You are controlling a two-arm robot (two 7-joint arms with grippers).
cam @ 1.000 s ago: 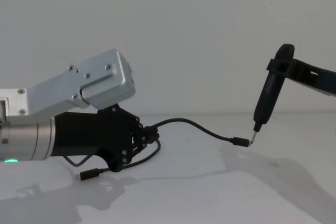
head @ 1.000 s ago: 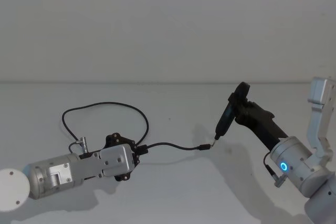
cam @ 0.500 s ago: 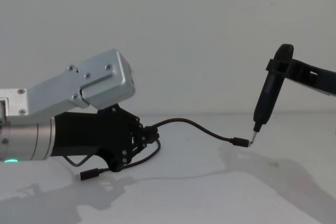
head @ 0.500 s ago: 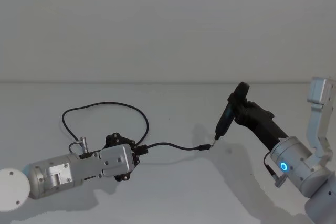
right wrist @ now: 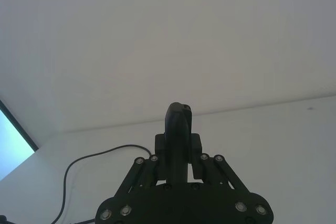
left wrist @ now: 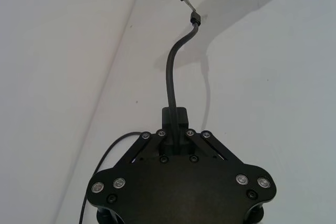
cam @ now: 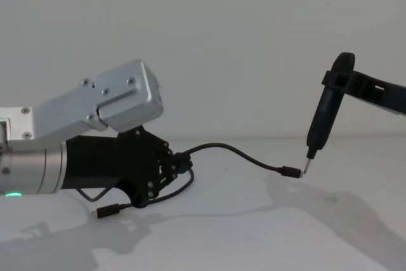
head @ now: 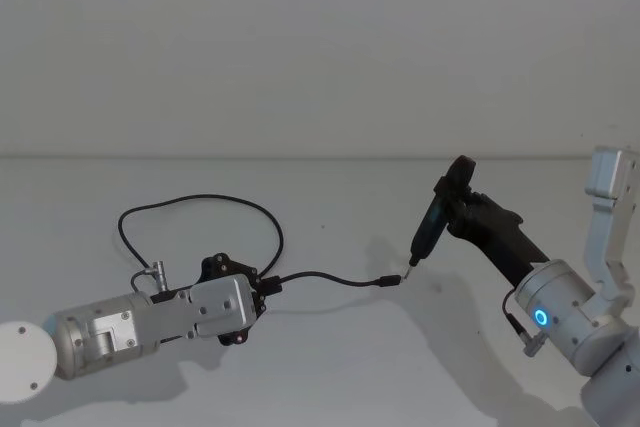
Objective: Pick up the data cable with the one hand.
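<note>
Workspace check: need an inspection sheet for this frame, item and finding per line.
Surface: white table, bare apart from the cable.
Job's things: data cable lies in a loose loop; one plug rests near the left gripper, the other plug at the pen tool's tip.
Clutter: nothing seen.
Grippers: left gripper low at the table, shut on the data cable; right gripper raised, shut on a black pen tool whose metal tip points down at the far plug.
Cables: short black wire with a silver connector on the left arm.
Surroundings: plain white wall.
</note>
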